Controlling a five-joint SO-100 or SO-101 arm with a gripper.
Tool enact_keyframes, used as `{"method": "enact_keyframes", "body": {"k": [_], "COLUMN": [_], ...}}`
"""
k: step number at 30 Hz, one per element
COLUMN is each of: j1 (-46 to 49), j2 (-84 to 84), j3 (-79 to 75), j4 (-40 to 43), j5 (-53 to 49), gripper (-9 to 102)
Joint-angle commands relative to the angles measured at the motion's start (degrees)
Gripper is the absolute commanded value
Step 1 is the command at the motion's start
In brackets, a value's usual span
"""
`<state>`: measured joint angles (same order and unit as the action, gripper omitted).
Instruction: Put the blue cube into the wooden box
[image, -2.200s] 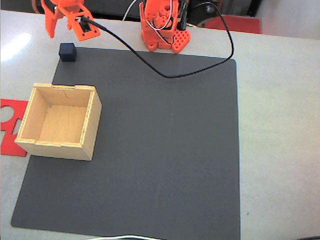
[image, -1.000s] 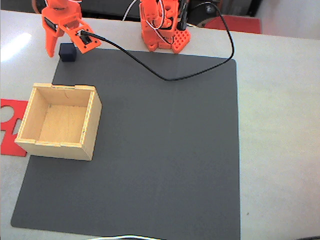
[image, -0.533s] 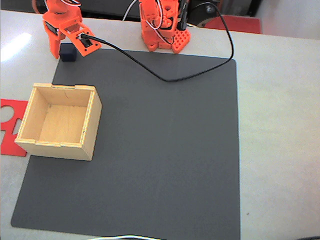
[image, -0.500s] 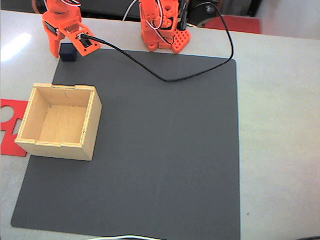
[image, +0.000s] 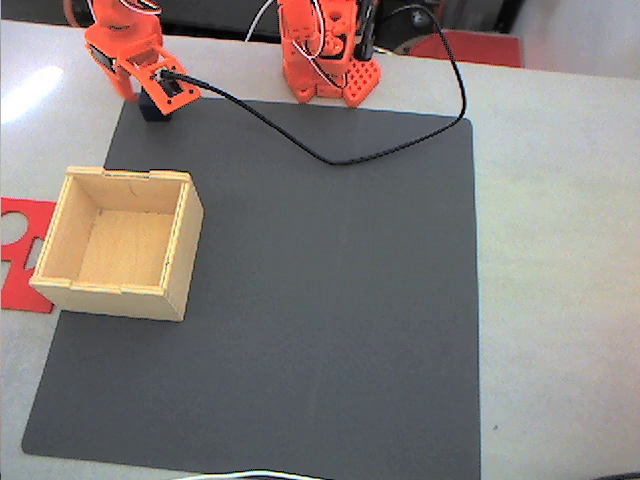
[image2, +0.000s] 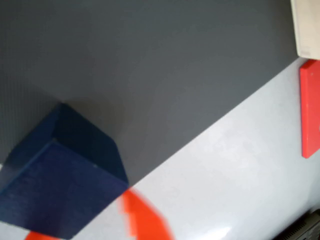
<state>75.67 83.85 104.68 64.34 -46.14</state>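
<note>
1. The pincer (image: 140, 95) is at the far left corner of the dark mat (image: 320, 300) in the fixed view, lowered over the blue cube (image: 152, 108). The cube sits just beside its fingertips, at the mat's edge where the pale table (image: 560, 250) begins.
2. In the wrist view the cube (image2: 60, 175) is very close and large, with one orange fingertip (image2: 142, 220) just beside its lower right corner. I cannot tell if the fingers are around it or press on it at all, so the grip is uncertain.
3. The wooden box (image: 120, 242) stands well apart from the pincer, toward the camera in the fixed view, with its opening up and nothing inside. A flat red piece (image: 22, 250) lies just beside the box, on the side away from the mat's centre.
4. To do this step well, I think the fingers should meet two opposite flat faces of the cube, not a corner, and shut fully before any lift. The cube looks turned at an angle in the wrist view, so it may twist or slip out.
5. The black cable (image: 340, 150) hangs behind the pincer and should stay free of the box during the carry.
6. Compared with half a second ago, the pincer has gone lower and a little to the right, and the cube is now mostly covered by it.
</note>
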Motion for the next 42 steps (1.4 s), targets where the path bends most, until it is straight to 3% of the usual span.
{"method": "enact_keyframes", "body": {"k": [1,14,30,40,42], "j1": [-0.6,-1.3,-1.8,-1.9,-1.9], "j2": [2.3,3.8,2.7,-2.4,-3.6], "j3": [-2.5,-2.2,-1.1,-1.0,-0.9], "j4": [1.1,6.2,8.5,8.2,5.3], "j5": [0.4,-13.3,-40.9,-43.4,-40.5], "gripper": [24,29,30,30,24]}}
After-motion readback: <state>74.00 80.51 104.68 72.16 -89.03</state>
